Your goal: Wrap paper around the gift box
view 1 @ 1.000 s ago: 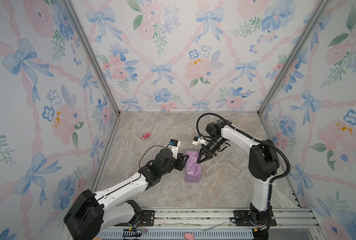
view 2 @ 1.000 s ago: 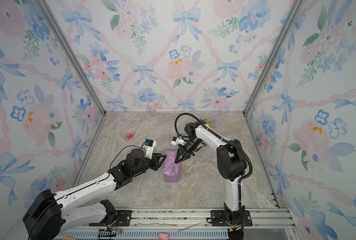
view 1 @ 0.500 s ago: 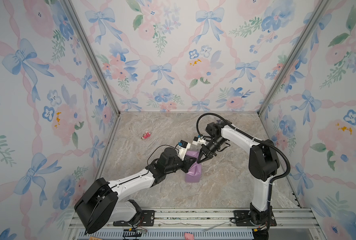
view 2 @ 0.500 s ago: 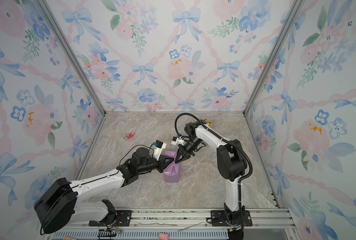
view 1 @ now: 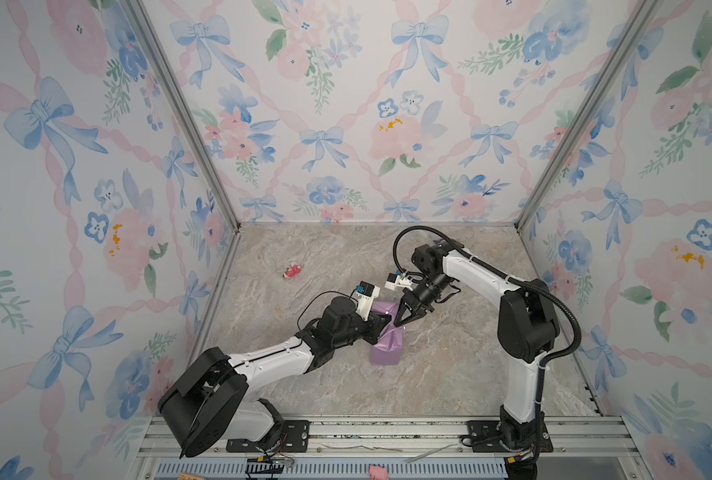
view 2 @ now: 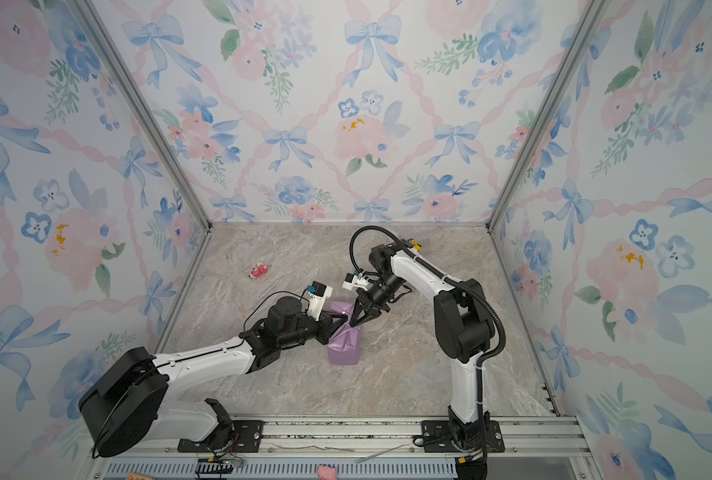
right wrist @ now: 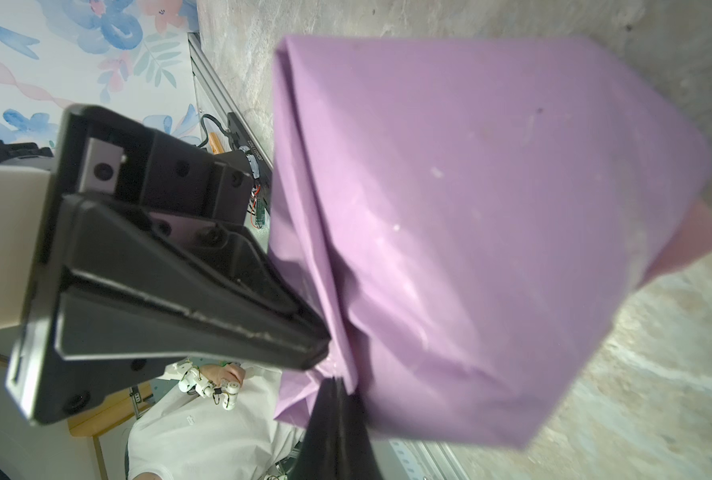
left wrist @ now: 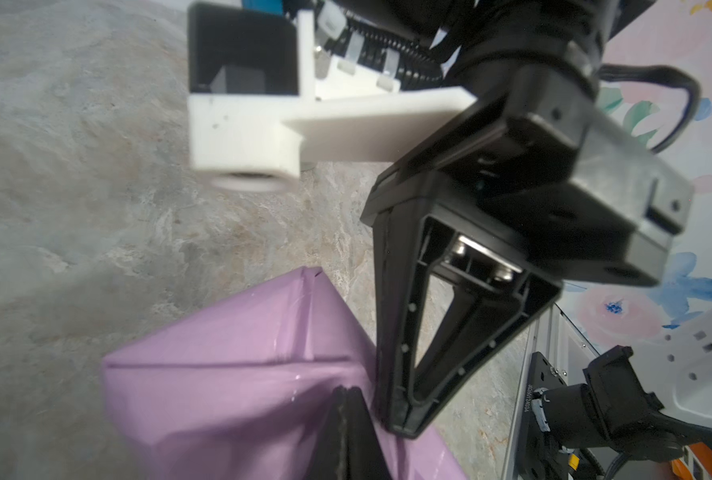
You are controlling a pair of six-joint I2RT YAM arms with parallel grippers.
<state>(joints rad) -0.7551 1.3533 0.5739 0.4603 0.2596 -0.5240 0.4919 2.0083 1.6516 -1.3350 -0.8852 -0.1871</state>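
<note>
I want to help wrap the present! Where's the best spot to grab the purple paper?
Pinch the paper at the puckered fold on its top, coming down from above with thin fingertips. The flat faces look pulled tight, so there is nothing to pinch there, while that fold stands loose and bunched. The left gripper and the right gripper both point their shut tips at that spot.

Cannot see gift box beneath paper. Cannot identify small red item on table: too small to tell.
</note>
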